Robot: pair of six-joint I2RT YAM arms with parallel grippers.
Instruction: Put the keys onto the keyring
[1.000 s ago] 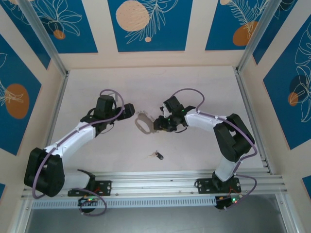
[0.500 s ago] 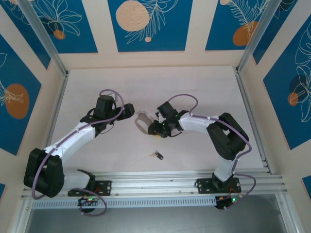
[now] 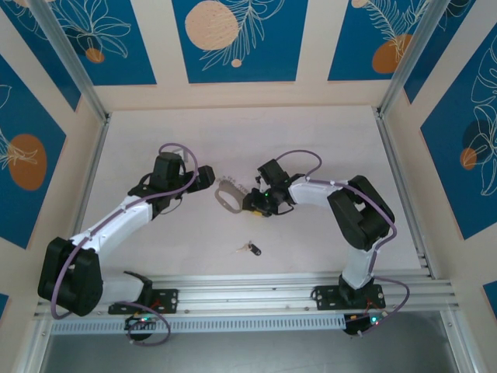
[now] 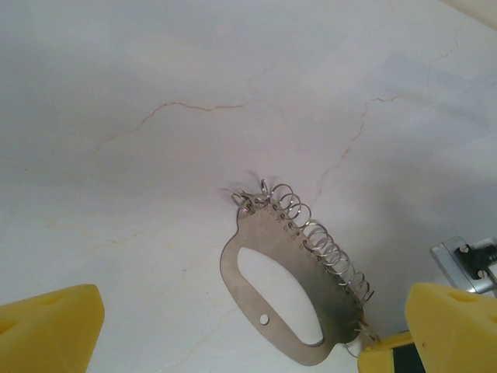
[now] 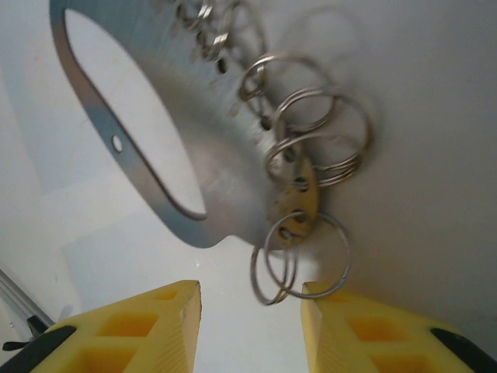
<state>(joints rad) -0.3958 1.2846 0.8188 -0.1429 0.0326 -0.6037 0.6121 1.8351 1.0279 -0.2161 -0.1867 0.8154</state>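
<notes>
Left gripper [image 3: 210, 179] spread wide, right gripper [image 3: 249, 203] partly open.

Losing the top of the keyring [image 5: 221, 167] past the upper edge in the right wrist view, and blurring its uppermost rings into one smear. Cropping the right gripper [image 5: 248, 322] at the bottom edge, leaving just the yellow fingertips [image 5: 144, 330] in frame. Cropping the left gripper [image 4: 248, 334] likewise at the bottom corners of the left wrist view. Slicing a grey metal part [image 4: 470, 263] at that view's right edge, leaving too little for naming. Shrinking the keys [image 3: 250, 249], toward the near edge of the table [image 3: 326, 124], too small from above for counting. Partly hiding the right gripper's fingertips under its own wrist there.
</notes>
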